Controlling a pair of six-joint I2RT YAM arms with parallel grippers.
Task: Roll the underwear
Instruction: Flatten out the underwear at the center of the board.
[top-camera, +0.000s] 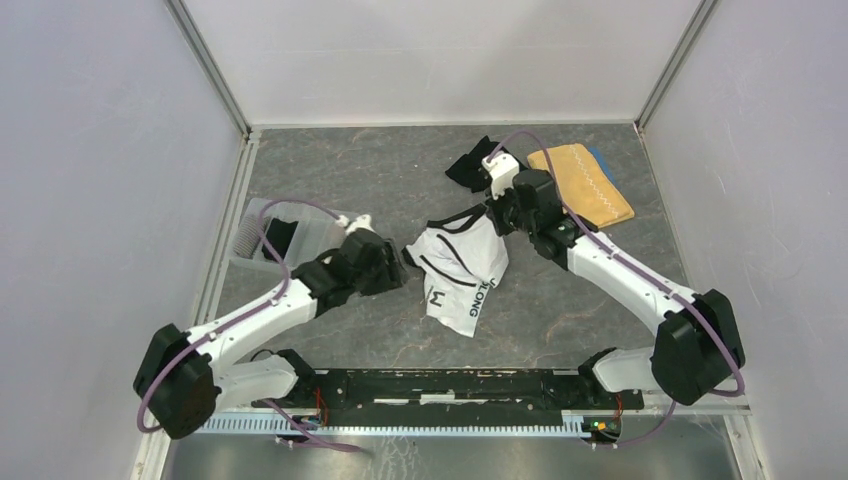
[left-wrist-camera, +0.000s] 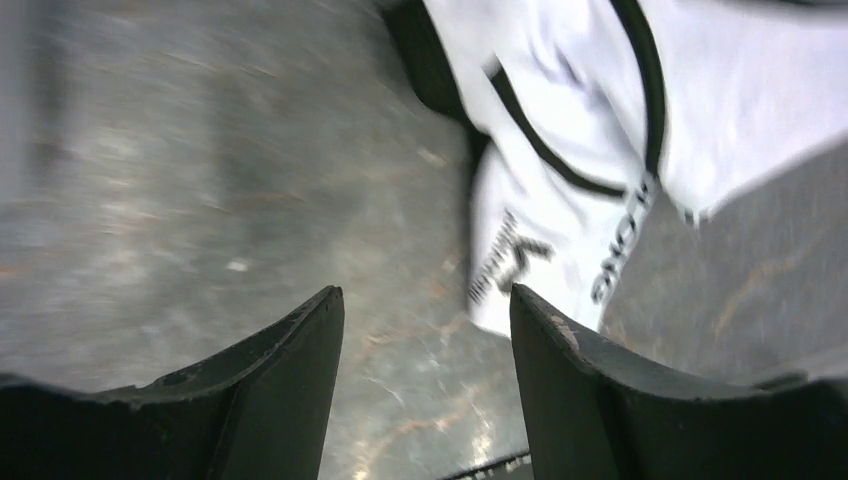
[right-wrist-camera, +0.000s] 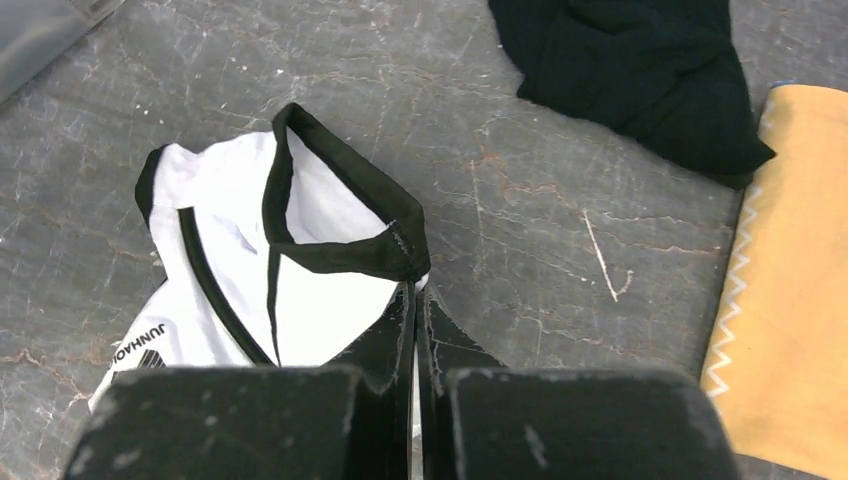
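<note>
1. Grey marbled stone-look tabletop (top-camera: 400, 180): flat, matte, veined with pale and rust-coloured lines; bare under the left fingers.
2. White soft-cloth underwear with black trim and black lettering (top-camera: 462, 265): crumpled, lying between the two sets of fingers; black waistband lifted at the right fingertips, the rest draped on the tabletop.
3. Mustard-yellow rectangular towel with white zigzag stitching (top-camera: 582, 183): flat, off to the right of the right fingers, apart from them.
4. Clear plastic tray with dividers (top-camera: 250, 240): back beside the left arm, well apart from the left fingertips; something dark inside, too unclear to name.
5. Black ribbed cloth garment (right-wrist-camera: 640, 70): bunched in a heap ahead of the right fingers, near the towel's edge, untouched.
6. Right gripper (right-wrist-camera: 413, 295): black fingers pressed together, pinching the underwear's black waistband.
7. Left gripper (left-wrist-camera: 427, 295): black fingers spread apart, edges scuffed, nothing between them; underwear just ahead and to the right of the tips, not gripped.
</note>
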